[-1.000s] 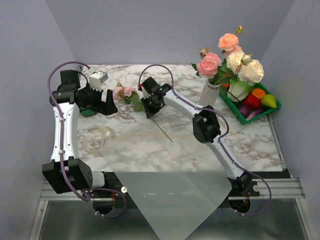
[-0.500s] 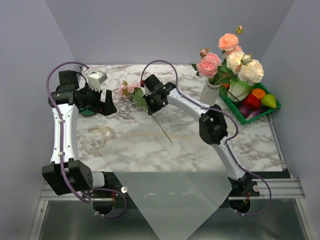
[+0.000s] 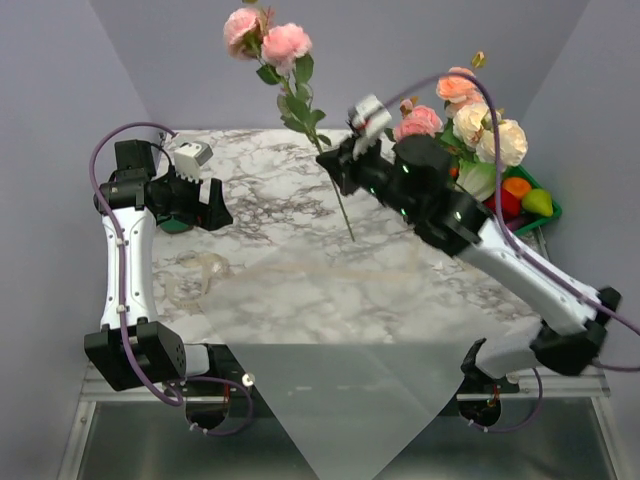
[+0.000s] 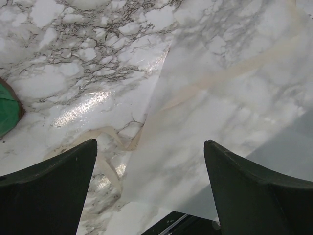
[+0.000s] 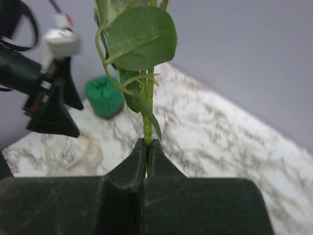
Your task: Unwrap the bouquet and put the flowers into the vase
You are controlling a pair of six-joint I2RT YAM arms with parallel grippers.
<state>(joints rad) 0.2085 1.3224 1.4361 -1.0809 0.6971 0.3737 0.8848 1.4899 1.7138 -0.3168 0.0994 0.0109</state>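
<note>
- The desk (image 3: 270,200) has bare marble across its middle, between the two arms. That is the widest room for a swing.
- The paper (image 3: 330,400) lies flat and open at lower centre, with its near corner hanging past the desk's front edge. The unwrapping looks done.
- The right arm (image 3: 500,255) reaches from lower right up to centre. It crosses in front of the vase, which is hidden behind it.
- The left arm (image 3: 125,260) stands folded at the left, clear of that path.
- A bunch (image 3: 480,125) of roses stands at upper right, apparently already in the vase. Another stem would likely have to thread in among them.
- The tray (image 3: 520,232) sits by the desk's right edge, below the bunch, so space there is tight.
- The rose stem (image 3: 298,100) is held high and tilted, blooms at top centre-left. It is gripped part-way down, probably so the lower end hangs free to enter the vase first.
- The right tool (image 3: 338,170) is pressed together, pinching the stem just below its leaves.
- The left tool (image 4: 150,144) is spread wide and empty, above the paper's edge.
- The ribbon (image 3: 200,268) lies loose left of the paper.
</note>
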